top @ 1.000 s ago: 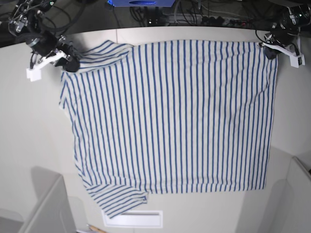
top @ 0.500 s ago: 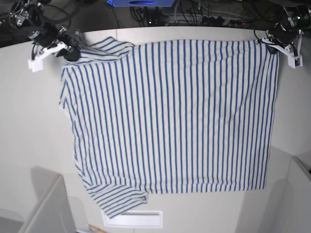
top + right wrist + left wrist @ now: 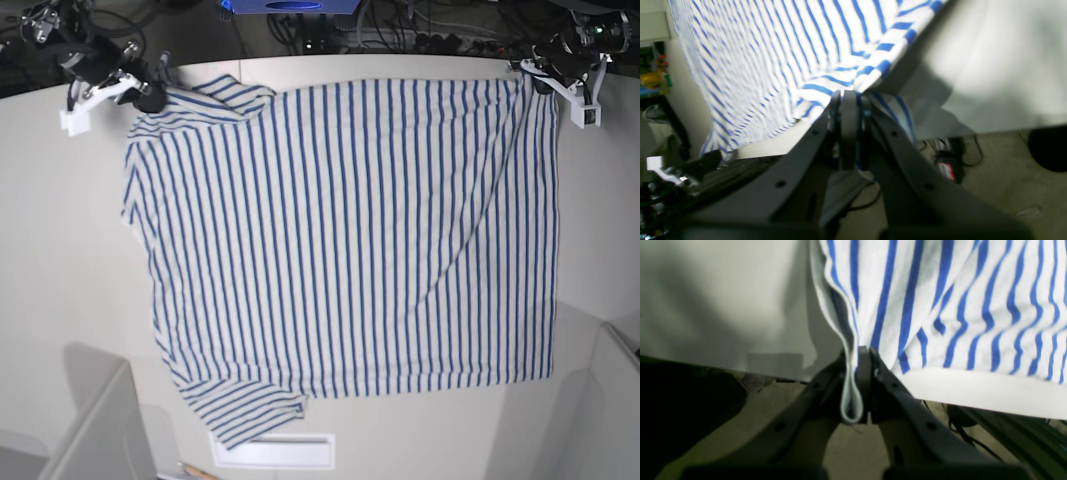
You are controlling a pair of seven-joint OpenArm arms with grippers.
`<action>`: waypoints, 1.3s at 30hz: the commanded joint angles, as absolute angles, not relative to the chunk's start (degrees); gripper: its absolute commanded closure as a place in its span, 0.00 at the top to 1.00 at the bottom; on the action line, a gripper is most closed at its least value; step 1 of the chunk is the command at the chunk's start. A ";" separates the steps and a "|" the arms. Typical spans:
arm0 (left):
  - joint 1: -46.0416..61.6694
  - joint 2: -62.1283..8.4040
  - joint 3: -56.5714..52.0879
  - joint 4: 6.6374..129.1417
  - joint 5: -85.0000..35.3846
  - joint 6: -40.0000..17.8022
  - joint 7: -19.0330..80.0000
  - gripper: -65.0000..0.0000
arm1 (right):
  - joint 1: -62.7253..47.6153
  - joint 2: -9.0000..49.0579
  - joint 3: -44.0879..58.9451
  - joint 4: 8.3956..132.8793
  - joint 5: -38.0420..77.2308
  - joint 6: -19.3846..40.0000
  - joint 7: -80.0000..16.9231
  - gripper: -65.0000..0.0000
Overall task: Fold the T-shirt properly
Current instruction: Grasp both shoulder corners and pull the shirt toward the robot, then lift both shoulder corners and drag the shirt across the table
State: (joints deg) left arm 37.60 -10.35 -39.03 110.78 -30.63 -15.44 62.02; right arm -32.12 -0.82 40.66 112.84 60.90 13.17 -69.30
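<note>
On the pale table (image 3: 60,250) the T-shirt (image 3: 350,240) lay spread. At the base view's left the right pincer (image 3: 848,100) clamped a shoulder; opposite, the left pincer (image 3: 855,361) pinched the hem corner. Cables (image 3: 400,40) cluttered the floor behind.

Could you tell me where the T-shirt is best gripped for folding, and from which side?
Grip the T-shirt at its two far corners, coming from beyond the table's back edge; it lies flat, so corners pinch cleanly, as the left gripper and right gripper do.
</note>
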 commanded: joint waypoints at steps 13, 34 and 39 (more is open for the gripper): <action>37.67 -12.53 -42.77 112.40 -30.55 -15.52 61.58 0.00 | -34.07 1.01 40.92 113.89 64.92 13.85 -69.23 0.00; 37.32 -12.97 -42.24 112.13 -30.46 -15.52 61.76 0.00 | -34.24 0.40 40.75 113.98 65.54 13.85 -72.13 0.00; 37.05 -13.14 -42.24 112.22 -30.46 -15.52 61.76 0.00 | -31.60 0.84 40.57 113.98 72.84 13.49 -72.40 0.00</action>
State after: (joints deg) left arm 36.82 -12.45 -41.89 111.37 -30.44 -15.51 62.41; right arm -31.75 0.16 40.27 112.88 70.94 13.43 -73.28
